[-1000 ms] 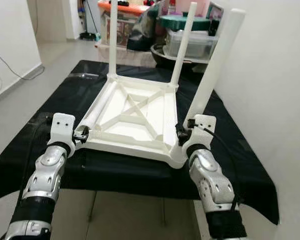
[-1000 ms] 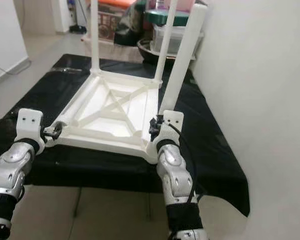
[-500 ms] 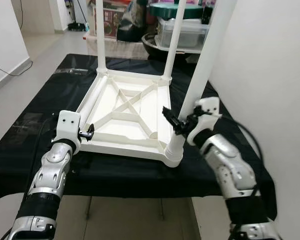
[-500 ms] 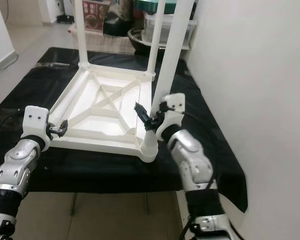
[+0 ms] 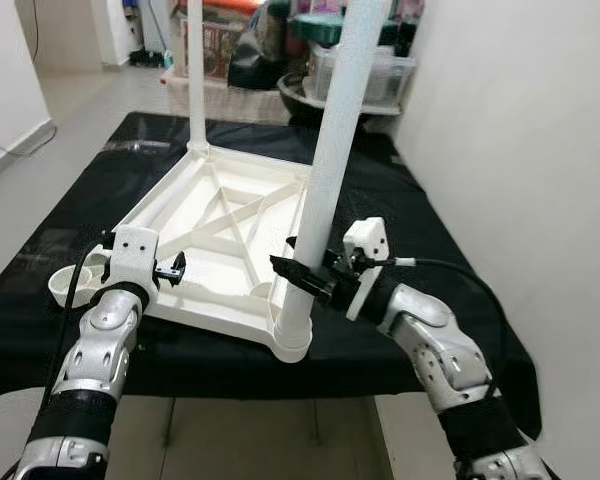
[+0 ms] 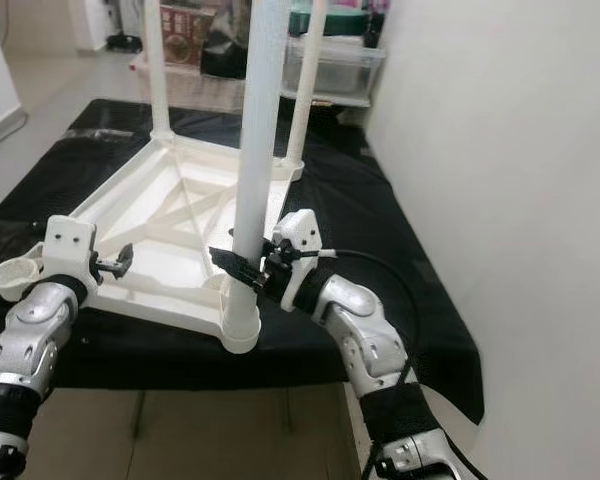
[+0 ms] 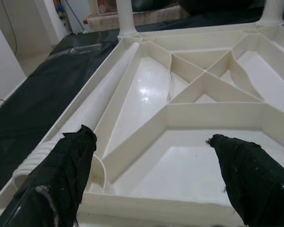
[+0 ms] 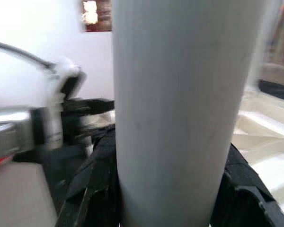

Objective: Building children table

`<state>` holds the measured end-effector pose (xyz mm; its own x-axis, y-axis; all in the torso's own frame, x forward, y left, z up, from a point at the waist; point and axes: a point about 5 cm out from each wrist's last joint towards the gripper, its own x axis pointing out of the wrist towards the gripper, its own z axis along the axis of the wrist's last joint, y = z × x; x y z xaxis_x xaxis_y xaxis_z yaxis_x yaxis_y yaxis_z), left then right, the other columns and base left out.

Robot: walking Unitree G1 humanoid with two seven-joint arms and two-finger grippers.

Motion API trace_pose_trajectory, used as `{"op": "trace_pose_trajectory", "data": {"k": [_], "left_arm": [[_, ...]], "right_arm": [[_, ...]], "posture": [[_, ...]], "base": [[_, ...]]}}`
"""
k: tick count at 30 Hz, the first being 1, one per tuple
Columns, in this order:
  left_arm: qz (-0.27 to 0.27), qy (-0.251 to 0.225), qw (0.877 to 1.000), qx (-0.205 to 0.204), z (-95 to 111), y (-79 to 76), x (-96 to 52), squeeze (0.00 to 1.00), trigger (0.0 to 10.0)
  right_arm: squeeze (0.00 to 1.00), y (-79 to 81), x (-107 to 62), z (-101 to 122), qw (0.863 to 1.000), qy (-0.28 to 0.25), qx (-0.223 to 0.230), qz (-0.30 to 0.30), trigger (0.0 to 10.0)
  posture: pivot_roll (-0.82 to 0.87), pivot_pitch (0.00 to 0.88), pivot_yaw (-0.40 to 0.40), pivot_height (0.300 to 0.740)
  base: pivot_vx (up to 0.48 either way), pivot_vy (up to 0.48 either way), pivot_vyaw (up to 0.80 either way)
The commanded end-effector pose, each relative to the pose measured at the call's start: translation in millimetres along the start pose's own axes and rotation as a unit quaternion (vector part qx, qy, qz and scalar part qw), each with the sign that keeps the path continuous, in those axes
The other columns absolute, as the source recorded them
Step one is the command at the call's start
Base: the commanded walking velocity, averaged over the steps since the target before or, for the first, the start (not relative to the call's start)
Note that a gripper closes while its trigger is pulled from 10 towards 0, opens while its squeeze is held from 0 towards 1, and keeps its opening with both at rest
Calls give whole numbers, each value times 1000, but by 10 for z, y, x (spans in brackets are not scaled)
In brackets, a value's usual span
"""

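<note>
the upturned table top (image 5: 225, 235) lies on the black-draped counter (image 5: 435, 250); our right hand (image 5: 302, 278) clamps the near leg (image 5: 325, 170), our left hand (image 7: 146, 175) gapes at the rim. we fear the leg tips (socket seating unseen). leg tops are cropped.

Glossy, seemingly plastic table top (image 7: 180, 156)

upturned tabletop (image 5: 220, 230) on cloth-covered table (image 5: 430, 250), wall (image 5: 520, 150) right
</note>
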<state>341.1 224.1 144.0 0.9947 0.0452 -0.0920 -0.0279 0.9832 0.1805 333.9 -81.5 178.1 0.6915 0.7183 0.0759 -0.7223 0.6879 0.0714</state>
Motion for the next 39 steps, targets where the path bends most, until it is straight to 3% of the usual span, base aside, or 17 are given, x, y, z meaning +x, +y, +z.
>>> {"op": "trace_pose_trajectory", "data": {"k": [1,2,3,4,6,11,12,13,14,18,19,24,29,30,35,36,39], "left_arm": [[0,1,1000,6,-9,12,-6,0,10000],[-1,1,1000,6,-1,6,2,0,10000],[-1,1,1000,6,-1,6,2,0,10000],[-2,-1,1000,6,11,-5,8,0,10000],[-3,-1,1000,5,18,-10,13,0,10000],[-5,0,1000,5,7,-25,14,0,10000],[-6,1,1000,6,4,-31,12,0,10000],[-6,1,1000,6,4,-31,12,0,10000],[-8,1,1000,6,4,-29,9,0,10000],[-6,2,1000,8,0,-12,15,0,10000],[-7,1,1000,7,13,-17,25,0,10000],[-8,-4,1000,5,45,-39,48,0,10000],[-9,-5,1000,3,36,-57,35,0,10000],[-9,-5,1000,3,29,-53,22,0,10000],[-5,-2,1000,5,5,-27,10,0,10000],[-5,-2,1000,5,15,-24,13,0,10000],[-5,-4,1000,6,28,-20,18,0,10000]], "right_arm": [[0,-424,-215,-419,970,107,29,-216,0],[0,-583,-323,-471,937,110,53,-327,0],[0,-583,-323,-471,937,110,53,-327,0],[0,-677,-452,-512,902,111,69,-412,0],[0,-660,-554,-522,880,105,69,-457,0],[0,-382,-579,-473,894,82,36,-439,0],[0,-287,-533,-439,909,74,30,-410,10000],[0,-287,-533,-439,909,74,30,-410,10000],[1000,-216,-483,-360,923,43,35,-381,10000],[1000,-181,-394,-226,945,15,32,-324,10000],[0,-231,-358,-152,953,6,28,-302,10000],[0,-361,-370,110,989,-36,12,-145,10000],[0,-267,-455,88,1000,-20,4,-22,10000],[0,-210,-477,5,1000,0,17,24,4510],[0,-77,-518,-315,993,60,16,103,3059],[0,-53,-505,-377,992,65,18,103,0],[0,-97,-462,-446,995,78,11,65,0]], "posture": [[155,0,-123,740],[152,0,-123,740],[152,0,-123,740],[153,0,-123,740],[152,0,-120,740],[141,0,-110,740],[138,0,-107,740],[138,0,-107,740],[136,0,-107,740],[132,0,-104,740],[131,0,-103,740],[129,0,-110,740],[137,0,-117,740],[144,0,-121,740],[156,0,-126,740],[157,0,-127,740],[159,0,-126,740]], "base": [[0,0,0],[0,0,0],[0,0,0],[0,0,0],[0,0,0],[0,0,0],[0,0,0],[0,0,0],[0,0,0],[0,0,0],[0,0,0],[0,0,0],[0,0,0],[0,0,0],[0,0,0],[0,0,0],[0,0,0]]}}
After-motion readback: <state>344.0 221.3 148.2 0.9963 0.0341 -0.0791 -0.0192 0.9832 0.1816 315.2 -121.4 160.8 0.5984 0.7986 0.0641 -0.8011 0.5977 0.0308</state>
